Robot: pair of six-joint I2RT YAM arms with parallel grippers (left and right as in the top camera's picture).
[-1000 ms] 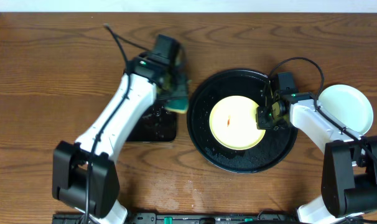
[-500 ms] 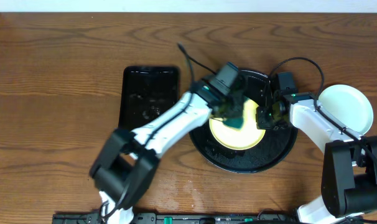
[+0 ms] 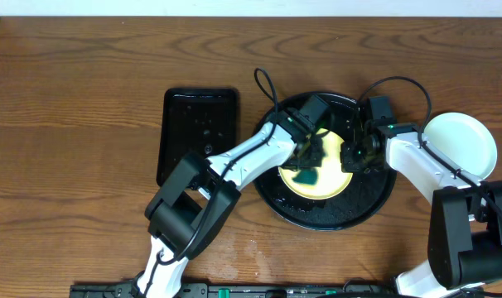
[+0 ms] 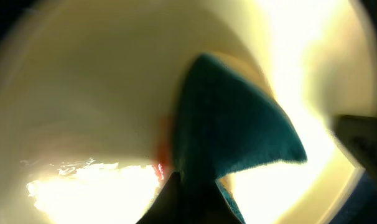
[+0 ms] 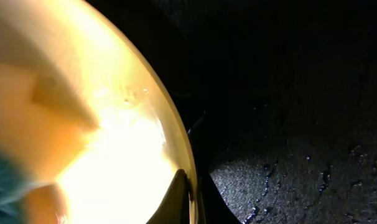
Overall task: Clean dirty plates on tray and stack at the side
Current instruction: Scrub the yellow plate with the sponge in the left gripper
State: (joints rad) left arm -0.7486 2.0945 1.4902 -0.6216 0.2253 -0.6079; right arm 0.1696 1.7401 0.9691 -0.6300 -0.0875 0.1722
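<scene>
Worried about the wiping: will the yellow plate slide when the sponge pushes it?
Probably light and slick: the tray glistens wet, so the yellow plate could skate. The right pincer pinching its rim likely steadies it.

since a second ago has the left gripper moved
Yes. The left gripper, with the sponge, has swung right from beside the rectangular tray to over the plate on the round tray.

A brown wooden table (image 3: 85,99) carries a round black tray (image 3: 375,200), a rectangular black tray (image 3: 189,132) just left of it, and a pale plate (image 3: 462,141) at right.
</scene>
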